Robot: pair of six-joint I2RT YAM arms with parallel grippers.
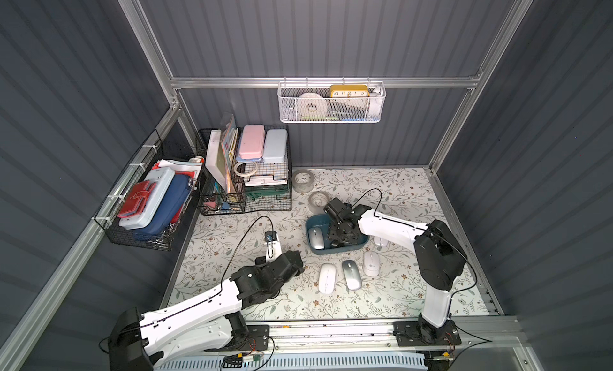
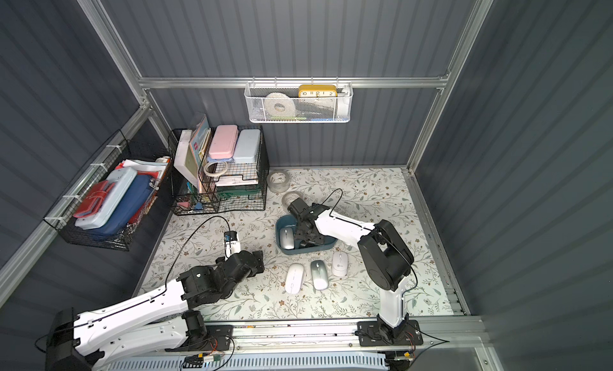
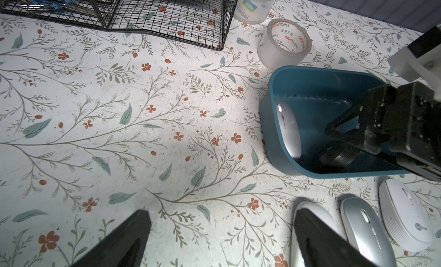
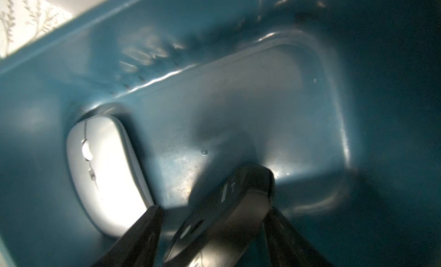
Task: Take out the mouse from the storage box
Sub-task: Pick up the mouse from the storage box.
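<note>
The black mouse (image 4: 222, 227) lies in the storage box (image 3: 269, 134) beside a silver mouse (image 4: 105, 172). The right gripper (image 4: 214, 209) straddles its long sides; whether it truly pinches, I cannot tell. The left gripper (image 3: 222, 215) hangs spread. The mouse is likely light, rigid and slick: hold it mid-flank
</note>
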